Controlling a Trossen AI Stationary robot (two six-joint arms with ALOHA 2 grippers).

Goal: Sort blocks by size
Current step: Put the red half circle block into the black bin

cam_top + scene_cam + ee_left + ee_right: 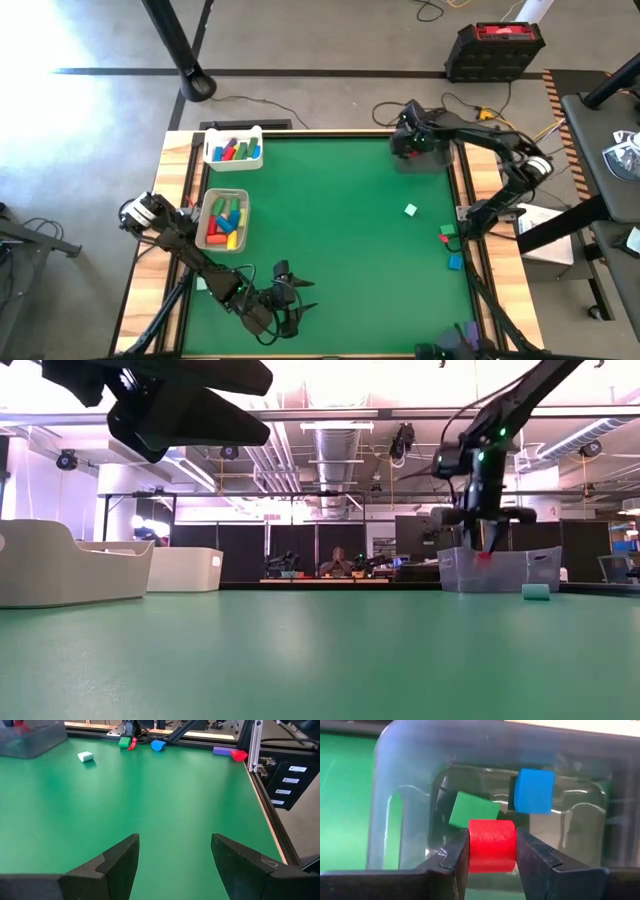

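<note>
Right gripper (492, 852) is clamped on a small red block (492, 845), poised over the clear bin (400, 795) at the table's far corner. Just beyond its fingers, inside that bin, a green block (472, 810) and a blue cube (534, 790). Left gripper (172, 865) waits near the front edge, fingers spread, holding nothing. Behind it, a grey tray (226, 220) and a white tray (233, 149), both holding mixed coloured blocks.
</note>
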